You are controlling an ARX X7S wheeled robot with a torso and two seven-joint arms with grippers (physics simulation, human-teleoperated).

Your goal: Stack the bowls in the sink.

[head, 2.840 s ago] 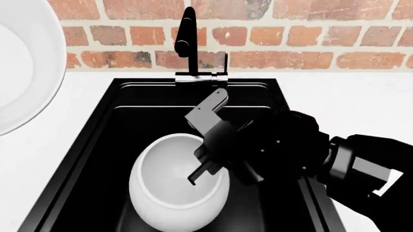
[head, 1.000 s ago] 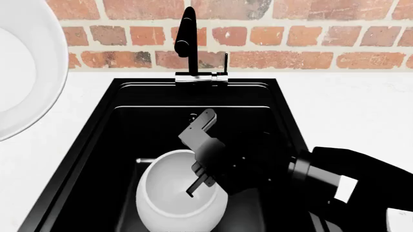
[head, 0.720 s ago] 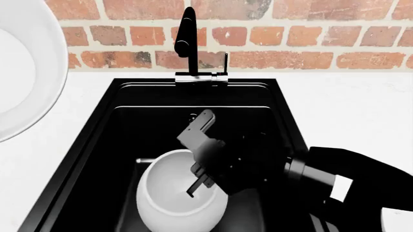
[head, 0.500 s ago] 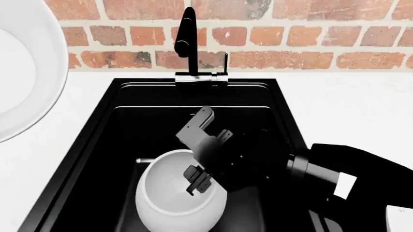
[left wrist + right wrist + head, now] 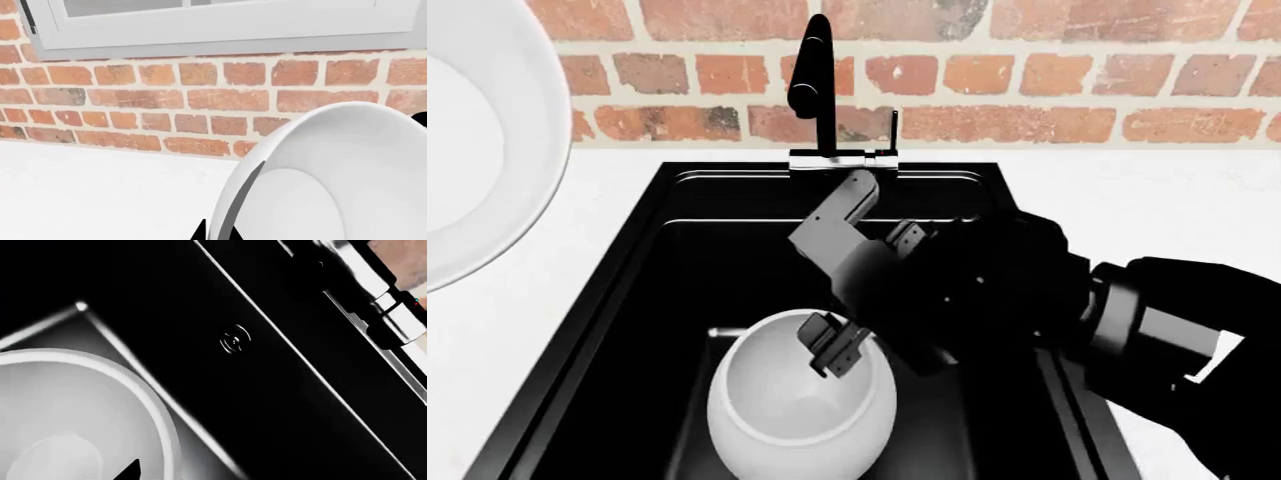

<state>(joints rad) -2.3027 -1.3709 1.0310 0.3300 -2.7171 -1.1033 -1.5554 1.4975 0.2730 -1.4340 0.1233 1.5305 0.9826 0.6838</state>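
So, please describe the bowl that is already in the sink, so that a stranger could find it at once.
Find the black sink below the tall faucet at the brick wall. Near its front lies a plain white bowl, with the right pincer above its rim. The other white bowl is up in the air at the far left, outside the basin.

Our right arm [image 5: 1054, 300] is almost wholly glossy black, built of bulky rounded housings joined end to end. A paler grey band rings the forearm, and a small white patch shows on the segment behind it. Our right gripper [image 5: 838, 290] is made of flat, angular plates in dark grey: one long finger [image 5: 834, 215] with a rounded tip, and a shorter ribbed one [image 5: 833, 348].
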